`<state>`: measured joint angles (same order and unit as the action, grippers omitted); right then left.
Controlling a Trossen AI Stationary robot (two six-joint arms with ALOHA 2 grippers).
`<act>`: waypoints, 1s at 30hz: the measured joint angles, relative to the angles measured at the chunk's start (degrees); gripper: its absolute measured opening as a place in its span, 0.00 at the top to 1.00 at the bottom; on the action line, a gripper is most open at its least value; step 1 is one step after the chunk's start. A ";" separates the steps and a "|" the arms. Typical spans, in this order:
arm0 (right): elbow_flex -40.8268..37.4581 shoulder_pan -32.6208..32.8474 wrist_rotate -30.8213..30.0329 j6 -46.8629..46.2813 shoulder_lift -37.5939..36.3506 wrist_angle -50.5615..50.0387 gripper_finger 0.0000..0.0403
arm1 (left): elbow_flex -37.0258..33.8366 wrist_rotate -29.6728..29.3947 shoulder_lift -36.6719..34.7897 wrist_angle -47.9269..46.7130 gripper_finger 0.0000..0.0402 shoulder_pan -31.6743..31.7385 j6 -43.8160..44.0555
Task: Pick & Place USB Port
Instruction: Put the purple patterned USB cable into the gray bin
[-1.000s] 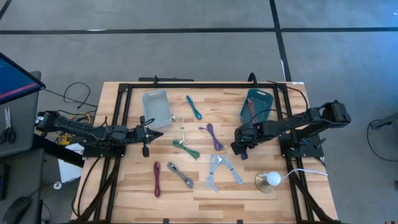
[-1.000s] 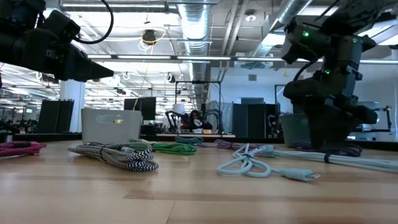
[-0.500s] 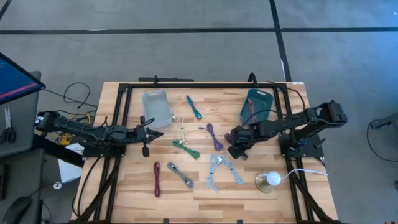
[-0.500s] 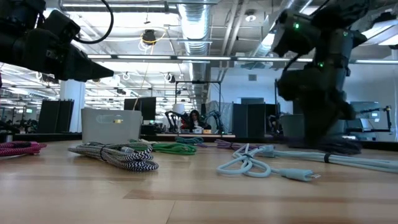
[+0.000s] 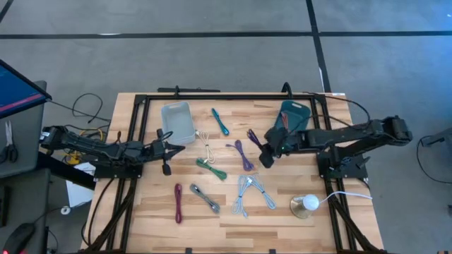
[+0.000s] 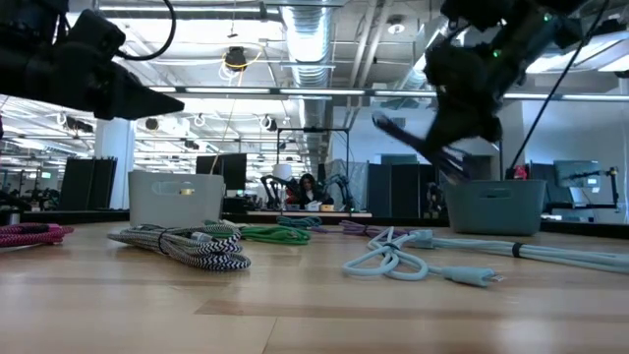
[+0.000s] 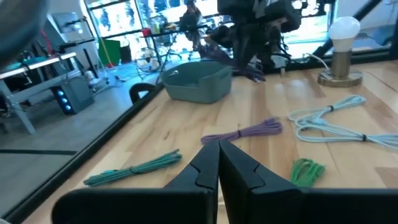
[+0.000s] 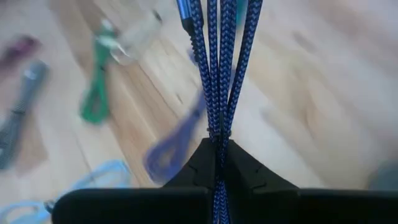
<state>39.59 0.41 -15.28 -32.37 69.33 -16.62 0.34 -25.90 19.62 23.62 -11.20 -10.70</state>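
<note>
My right gripper (image 5: pixel 264 149) hangs over the middle of the table, near the teal bin (image 5: pixel 292 116), shut on a folded dark blue braided cable (image 8: pixel 217 68). The cable sticks out past the fingers, clear of the wood (image 6: pixel 408 136). My left gripper (image 5: pixel 171 151) waits shut at the table's left side, level, with nothing in it (image 7: pixel 219 163). A pale grey bin (image 5: pixel 177 121) stands at the far left. My right gripper pinches the blue cable bundle (image 8: pixel 216 134) between its two fingers, several strands side by side. The fingers slant downward and lie along the strands. The bundle juts out beyond the fingertips and is lifted clear of the table (image 5: pixel 253 137).
On the wood lie loose cables: teal (image 5: pixel 219 121), white (image 5: pixel 206 147), green (image 5: pixel 212 169), purple (image 5: pixel 243 155), light blue (image 5: pixel 251 192), magenta (image 5: pixel 178 203) and a black-and-white one (image 5: pixel 205 199). A lamp bulb on a round base (image 5: pixel 306 204) stands near the right front.
My right gripper has shut on the blue cable, risen and moved toward the table's far edge, rolling its wrist as it went. The cable has come off the table and now juts out from the fingers.
</note>
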 joint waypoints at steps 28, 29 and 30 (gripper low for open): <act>1.77 -15.22 21.85 31.02 15.98 43.04 1.00 | 9.49 30.67 9.06 0.15 0.93 41.67 10.03; 2.87 -15.28 22.11 31.00 17.48 43.29 1.00 | 9.46 33.74 10.29 1.65 0.93 43.74 11.82; 3.96 -15.37 22.43 31.04 19.03 43.03 1.00 | 9.46 36.84 11.85 3.89 0.93 45.44 13.58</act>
<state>43.55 -14.96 7.15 -1.33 88.36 26.41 9.80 10.94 31.46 27.51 34.24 2.88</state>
